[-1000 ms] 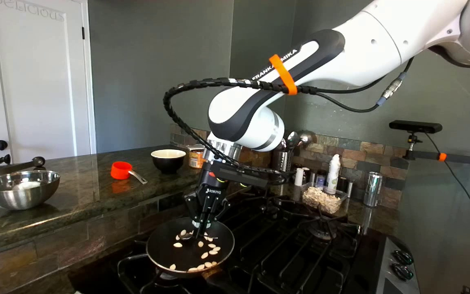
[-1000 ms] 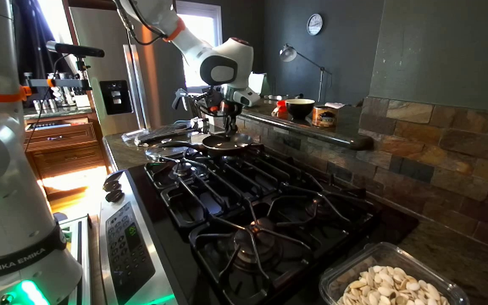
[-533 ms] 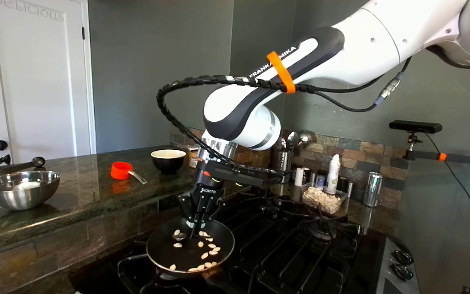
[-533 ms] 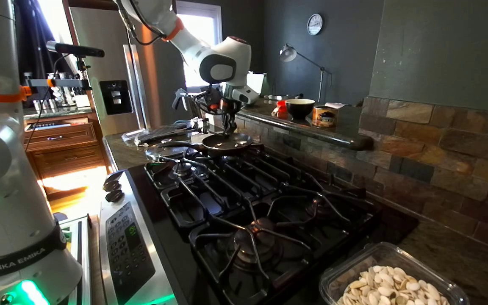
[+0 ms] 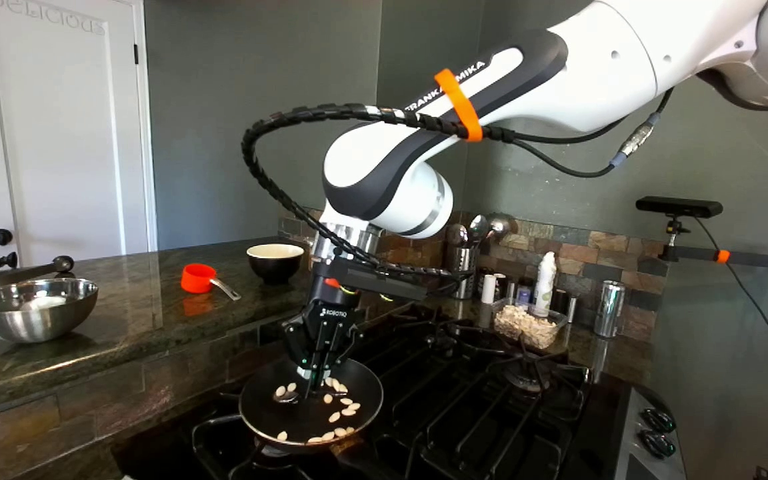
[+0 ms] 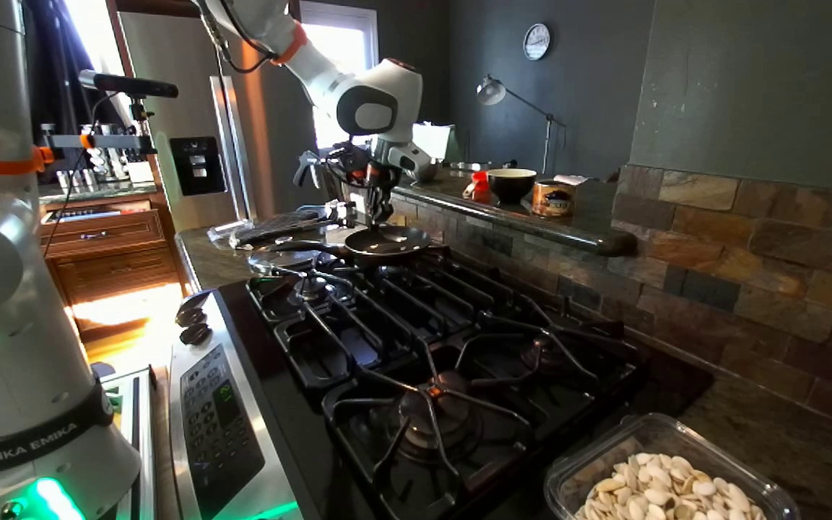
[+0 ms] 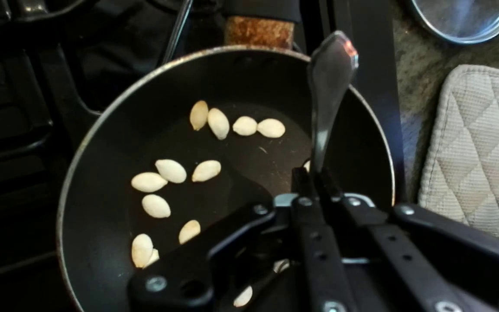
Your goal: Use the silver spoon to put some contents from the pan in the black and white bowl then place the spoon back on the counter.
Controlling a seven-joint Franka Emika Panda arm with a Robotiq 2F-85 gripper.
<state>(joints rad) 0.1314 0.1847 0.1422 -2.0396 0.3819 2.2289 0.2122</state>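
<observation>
One gripper (image 7: 315, 177) tight on the silver spoon (image 7: 326, 97), bare pan (image 7: 100, 190) between seeds (image 7: 206, 170) and rim (image 7: 249, 47).

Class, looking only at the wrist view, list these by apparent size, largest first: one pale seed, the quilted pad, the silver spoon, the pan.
1. The pan, by far
2. The quilted pad, though the picture's edge cuts it off
3. The silver spoon, judged by the part that shows
4. One pale seed

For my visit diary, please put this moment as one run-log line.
gripper: holds silver spoon by handle, head in pan; spoon's load: unclear; pale seeds: scattered in pan; black and white bowl: on counter
</observation>
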